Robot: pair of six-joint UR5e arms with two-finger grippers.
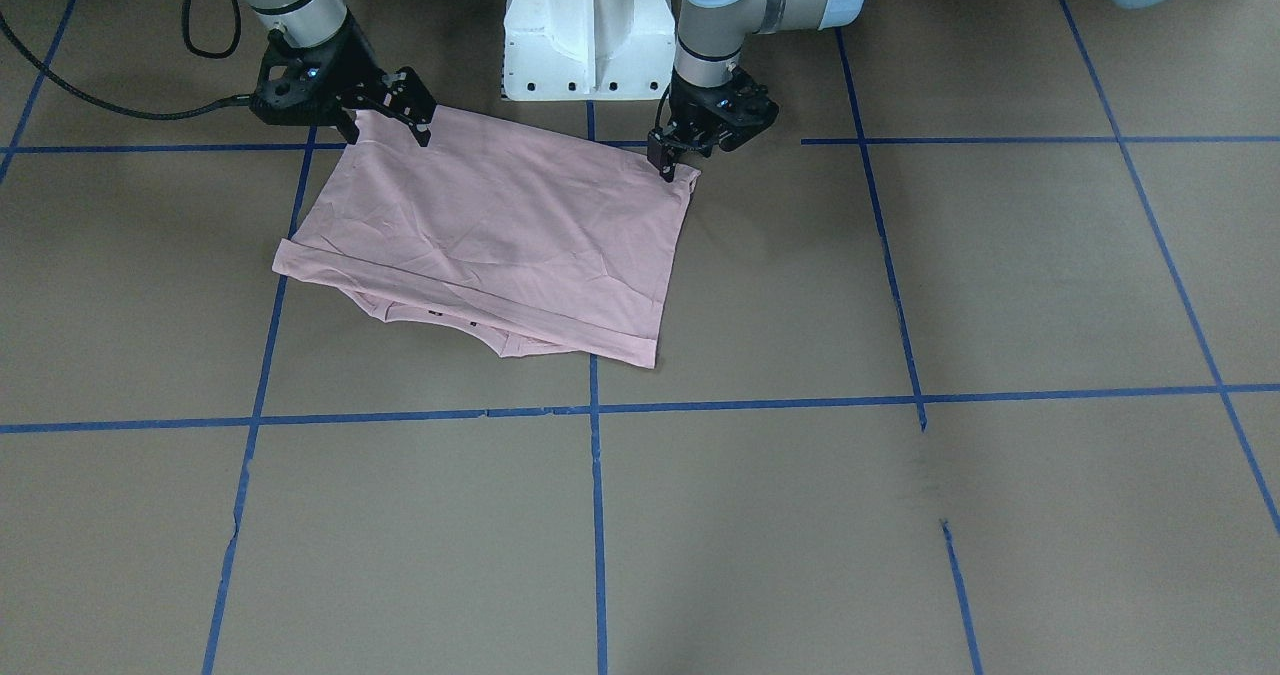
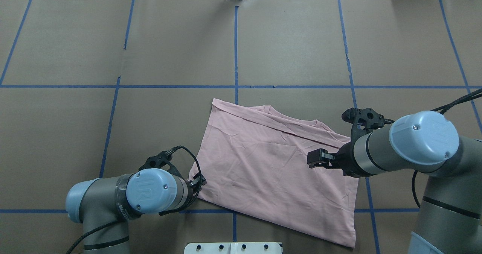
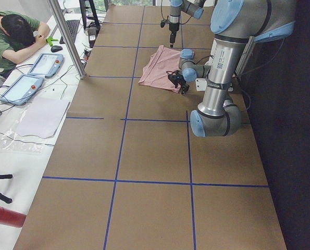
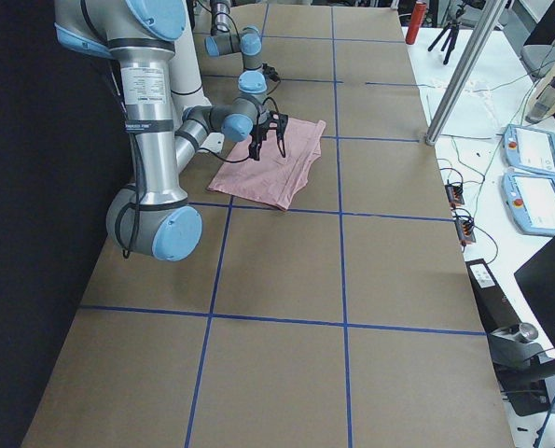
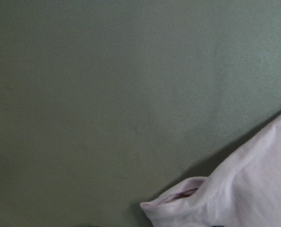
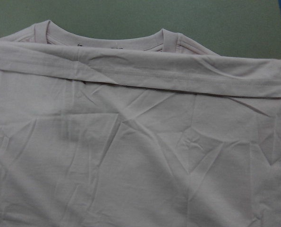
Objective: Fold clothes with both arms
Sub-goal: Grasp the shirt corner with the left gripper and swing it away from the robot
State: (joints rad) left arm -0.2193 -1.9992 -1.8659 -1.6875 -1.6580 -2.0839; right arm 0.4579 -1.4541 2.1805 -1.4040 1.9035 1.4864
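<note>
A pink T-shirt (image 1: 500, 235) lies folded on the brown table close to the robot base, its hem doubled over the collar (image 6: 105, 45) on the far side. My left gripper (image 1: 665, 170) is low at the shirt's near corner (image 5: 178, 201), fingers still open and closing on the slightly bunched cloth; the overhead view shows the left gripper (image 2: 199, 180) at that same corner. My right gripper (image 1: 390, 133) hovers open over the opposite near part of the shirt (image 2: 271, 163), and the overhead view has the right gripper (image 2: 314, 159) above the fabric. No fingers appear in either wrist view.
The white robot base (image 1: 585, 35) stands just behind the shirt. Blue tape lines (image 1: 597, 515) grid the table. Beyond the far edge is a side bench with tablets (image 3: 35, 73), a metal post (image 3: 66, 36) and a seated person (image 3: 14, 36).
</note>
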